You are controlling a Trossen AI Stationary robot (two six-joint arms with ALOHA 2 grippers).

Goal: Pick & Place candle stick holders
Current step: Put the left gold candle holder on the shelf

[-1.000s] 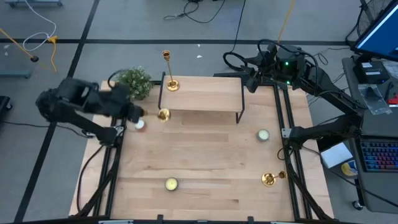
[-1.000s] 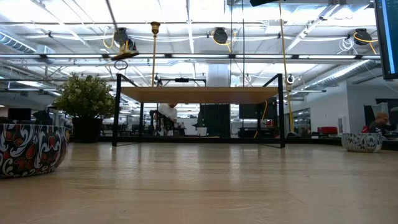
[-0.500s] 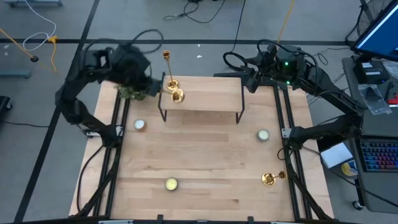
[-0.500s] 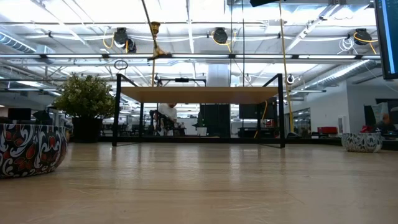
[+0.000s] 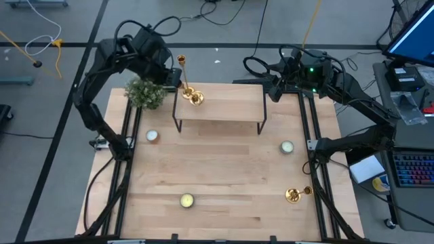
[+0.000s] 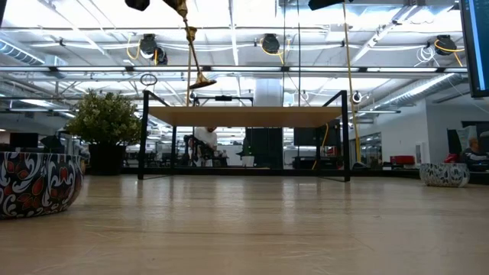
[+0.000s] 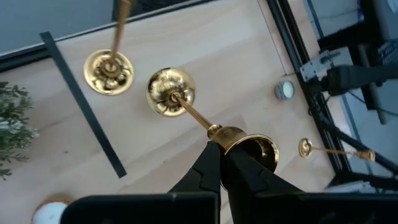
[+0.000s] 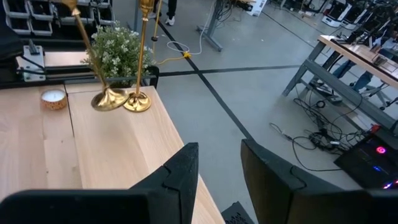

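We've got the left gripper (image 7: 219,163) up over the far-left corner of the raised shelf (image 5: 224,103), jaws clamped tight on the cup end of a candle stick holder (image 7: 205,121). That held holder hangs base-down, w/ its stem tilted, not plumb: in the low view its flared foot (image 6: 202,81) sits above the shelf top, not yet touching as far as we can judge. So the long axis runs from the jaws down and away toward the shelf, base leading.

Key relation for the set-down: the foot is just beside the base of the tall holder already standing on the shelf (image 5: 183,85). In the left wrist view the two round bases (image 7: 108,71) lie side by side w/ a small gap; in the right wrist view they look near touching. We reckon the stem needs righting to vertical and the foot kept off its neighbour, else the tall one could get knocked.

Third holder (image 5: 296,194) stands upright on the desk (image 5: 224,176), near-right corner, well apart from the left arm and closer to the right arm. Right gripper (image 8: 214,165) waits at the far-right edge, jaws part open, holding nothing.
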